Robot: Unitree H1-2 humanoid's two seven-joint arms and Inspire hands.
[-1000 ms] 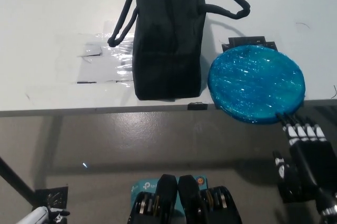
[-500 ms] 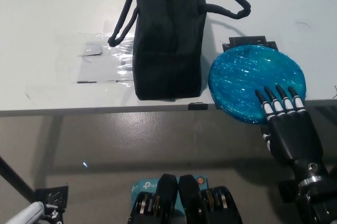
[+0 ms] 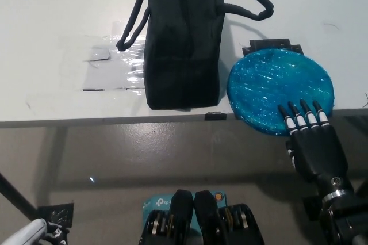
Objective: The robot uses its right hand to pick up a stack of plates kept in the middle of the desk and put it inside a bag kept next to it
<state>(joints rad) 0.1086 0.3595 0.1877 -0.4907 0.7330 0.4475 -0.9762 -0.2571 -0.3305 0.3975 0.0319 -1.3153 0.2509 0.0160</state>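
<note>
A stack of shiny blue plates (image 3: 279,90) lies on the white desk (image 3: 57,15), overhanging its front edge. My black right hand (image 3: 310,141) is open, its fingers (image 3: 301,115) spread flat over the stack's near rim. A black bag (image 3: 183,38) with looped handles stands just left of the plates, its top running away from me. Only a tip of my white left hand (image 3: 34,232) shows at the bottom left corner; its state cannot be made out.
Clear plastic film taped to the desk (image 3: 112,69) lies left of the bag. A black bracket (image 3: 270,45) sits behind the plates. A small black clip (image 3: 216,115) is on the desk's front edge. Below the edge is grey floor.
My right hand reached forward over the plates' near rim, then slid back slightly toward me. The plates and bag stayed put.
</note>
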